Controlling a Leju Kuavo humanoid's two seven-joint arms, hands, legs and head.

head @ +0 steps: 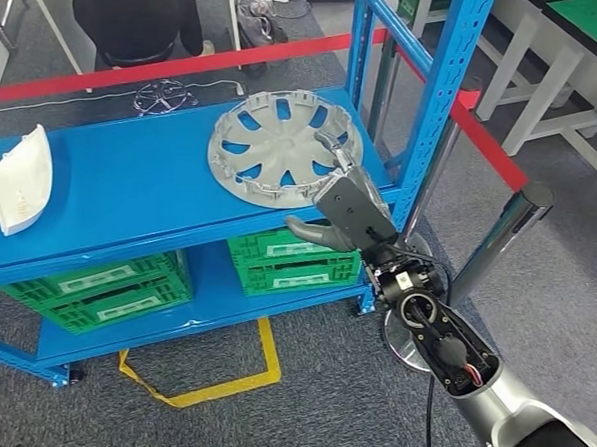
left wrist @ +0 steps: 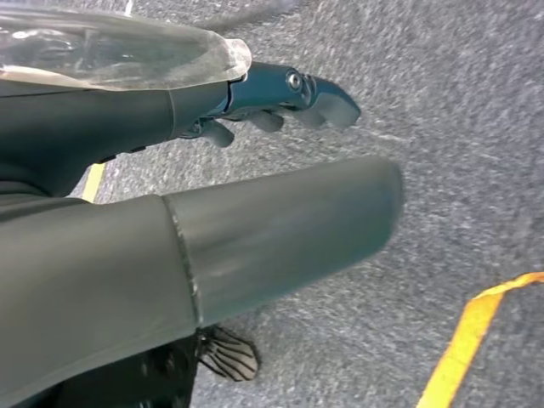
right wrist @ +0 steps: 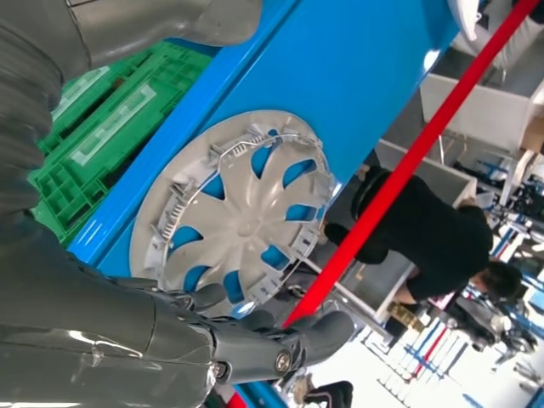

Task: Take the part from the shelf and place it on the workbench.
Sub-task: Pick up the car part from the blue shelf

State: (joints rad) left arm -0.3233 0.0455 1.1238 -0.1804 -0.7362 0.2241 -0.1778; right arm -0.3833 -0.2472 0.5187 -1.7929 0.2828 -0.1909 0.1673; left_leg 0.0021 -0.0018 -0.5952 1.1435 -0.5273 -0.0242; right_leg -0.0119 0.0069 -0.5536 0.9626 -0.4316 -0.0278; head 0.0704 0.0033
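- Blue steel shelf, two tiers with blue uprights; its upper deck lies directly beyond the right hand, the lower deck below and behind the thumb.
- Grey carpet floor with a yellow tape outline, beneath the right arm.
- Red barrier tape runs behind the shelf, beyond the fingertips; a person in dark clothing sits on its far side.
- Green crates on the lower deck, one just under the right thumb, another further to the hand's left.
- Silver hubcap, the part: lies flat on the upper deck near the shelf's right-hand upright, inner face up with clips and a wire ring around the rim. Not lifted.
- White moulded part on the same deck, well apart from the right hand, far to its left.
- Right hand: reaches to the near right edge of the hubcap. Fingers extended over the rim, thumb stuck out below the deck's front edge. Spread, nothing gripped; whether the fingertips touch the rim, cannot tell.
- Left hand: hangs over the carpet, fingers straight and apart from the thumb, holding nothing.
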